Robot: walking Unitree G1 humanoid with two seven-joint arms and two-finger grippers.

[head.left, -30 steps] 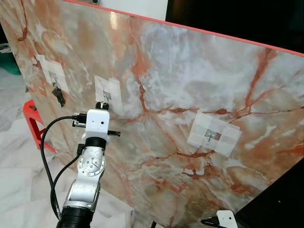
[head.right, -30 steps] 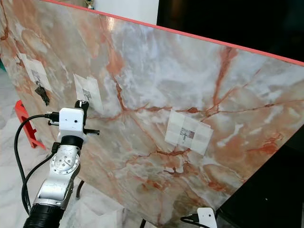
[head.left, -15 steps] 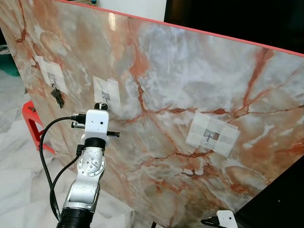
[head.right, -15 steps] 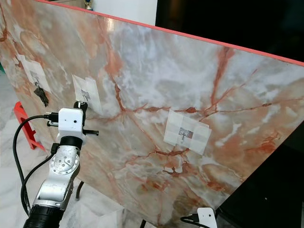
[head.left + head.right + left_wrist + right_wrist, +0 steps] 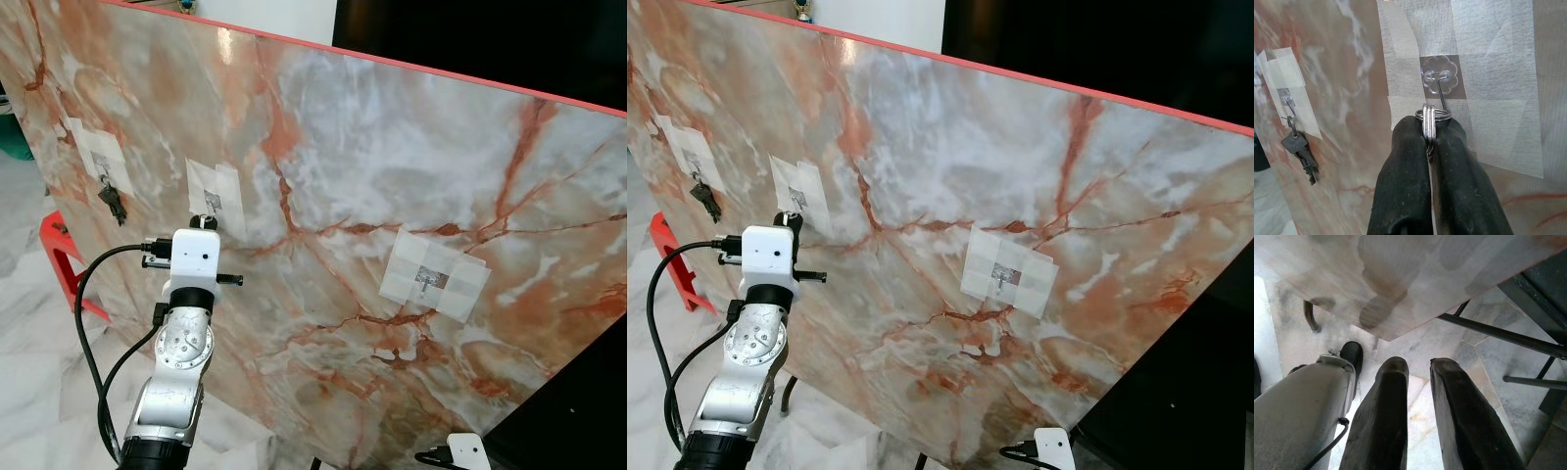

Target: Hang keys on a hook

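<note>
Keys are pinched edge-on between the fingers of my left claw [image 5: 1431, 147], their ring pressed right up under the clear flower-shaped hook [image 5: 1439, 78] on its taped patch on the marble board [image 5: 392, 176], and I can't tell whether the ring has actually passed over the hook's wire. If I let go too soon the keys drop to the floor, and pushing harder could peel the tape or bend the hook. Another set of keys [image 5: 1300, 152] hangs on the neighbouring hook; my right claw [image 5: 1418, 396] hangs idle, fingers slightly parted.
</note>
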